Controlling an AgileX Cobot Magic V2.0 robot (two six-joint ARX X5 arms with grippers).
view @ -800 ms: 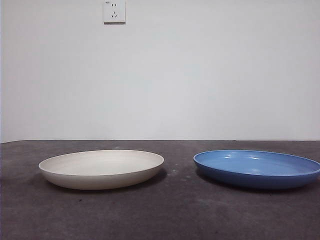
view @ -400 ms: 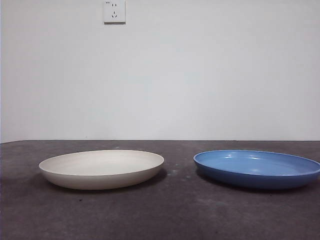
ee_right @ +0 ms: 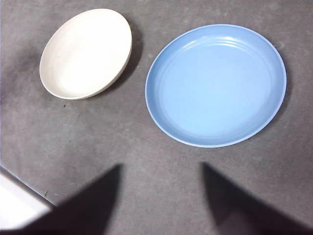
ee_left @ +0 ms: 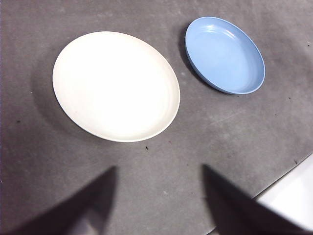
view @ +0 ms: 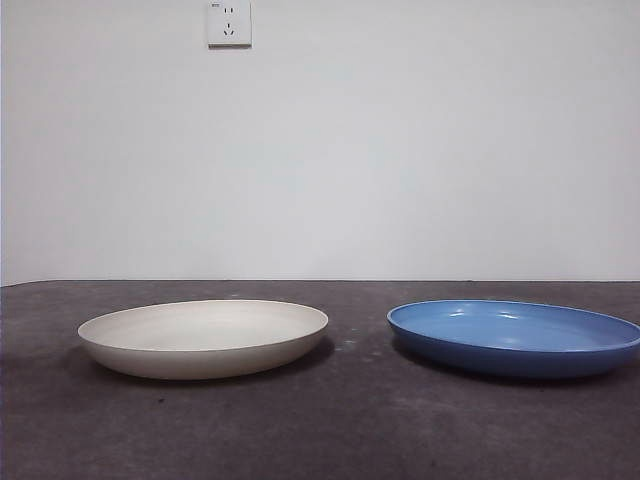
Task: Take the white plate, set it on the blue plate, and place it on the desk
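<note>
White plate (view: 203,338) sits flat on the desk (view: 340,430), left of the blue plate (view: 514,337), a gap between them. Left gripper (ee_left: 159,196) and right gripper (ee_right: 161,193) both hover high, jaws spread. Best bet: left drops to pinch the rim.

Two plates sit flat on the desk (view: 330,430), side by side with a bare strip of tabletop between them, not touching. In the front view the white plate (view: 203,338) lies to the left and the blue plate (view: 514,337) to the right, about level with each other, the blue one running up to the picture's right edge. Behind both, the desk ends at a wall (view: 400,160), and a socket (view: 228,22) is fixed high on that wall, above the white plate. Both plates are upright and hold nothing. From above, the left gripper (ee_left: 159,188) hangs near the white plate (ee_left: 116,85), the right gripper (ee_right: 161,188) near the blue plate (ee_right: 215,84).
</note>
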